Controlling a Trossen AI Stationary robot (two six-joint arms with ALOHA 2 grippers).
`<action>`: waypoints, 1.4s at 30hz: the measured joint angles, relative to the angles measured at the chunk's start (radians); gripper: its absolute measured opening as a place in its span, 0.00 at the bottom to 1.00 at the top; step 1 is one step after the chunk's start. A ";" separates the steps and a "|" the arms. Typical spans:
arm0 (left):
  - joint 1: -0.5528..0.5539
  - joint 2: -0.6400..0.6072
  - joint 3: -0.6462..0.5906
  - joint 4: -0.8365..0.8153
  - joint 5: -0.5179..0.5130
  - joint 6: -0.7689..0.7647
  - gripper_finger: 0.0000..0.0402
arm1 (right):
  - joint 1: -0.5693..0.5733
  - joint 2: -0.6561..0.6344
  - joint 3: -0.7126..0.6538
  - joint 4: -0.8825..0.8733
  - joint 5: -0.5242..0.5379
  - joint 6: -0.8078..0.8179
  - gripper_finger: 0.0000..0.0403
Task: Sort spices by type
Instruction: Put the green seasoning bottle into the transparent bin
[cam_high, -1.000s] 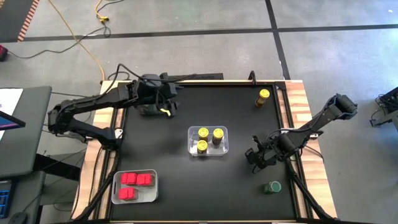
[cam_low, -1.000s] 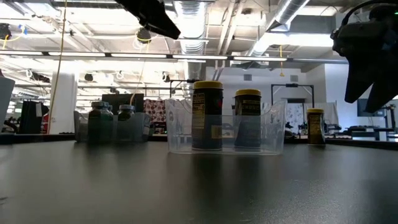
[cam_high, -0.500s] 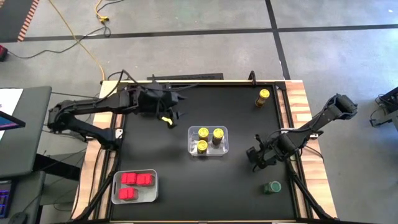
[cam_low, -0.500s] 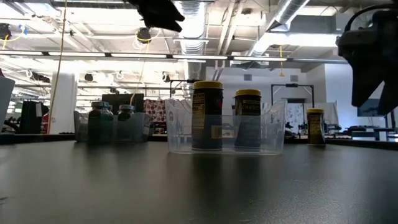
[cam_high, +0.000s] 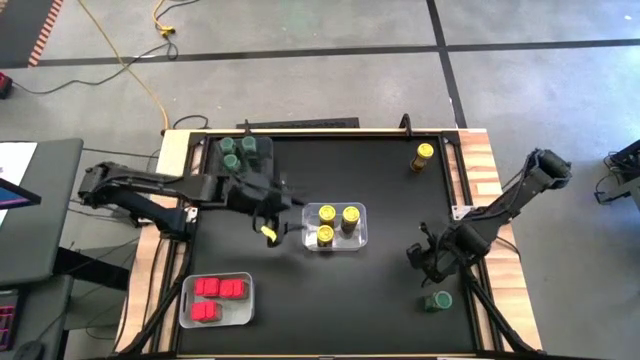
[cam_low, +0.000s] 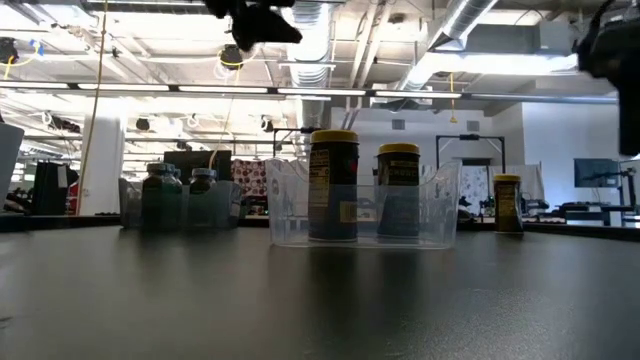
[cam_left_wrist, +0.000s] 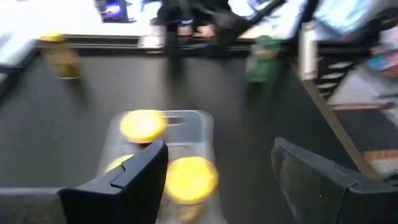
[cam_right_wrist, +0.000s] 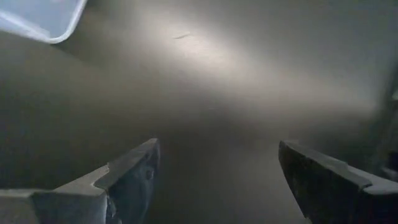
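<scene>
The left gripper is hanging above the black desk, just beside the clear plastic bin in the middle, and its jaws are part open and empty. That bin is holding three yellow-lidded jars, two of them showing upright in the low view. A lone yellow-lidded jar is standing at the far right corner. Round dark-green-lidded jars are sitting in a clear bin at the far left corner. Squarish red-topped jars are filling a clear tray at the near left.

The right gripper is hovering near the right edge with its jaws standing wide apart and empty, just beside a single dark-green-lidded jar that is resting on the desk.
</scene>
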 joint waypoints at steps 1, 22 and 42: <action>-0.009 0.002 -0.052 0.084 0.026 -0.020 0.68 | 0.013 0.000 0.020 -0.037 0.000 0.027 0.88; -0.081 -0.159 -0.309 0.149 0.078 -0.080 0.68 | 0.218 0.251 0.450 -0.314 -0.226 0.457 0.87; -0.217 -0.585 -0.605 0.316 0.070 -0.186 0.68 | 0.236 0.360 0.454 -0.097 -0.343 0.488 0.87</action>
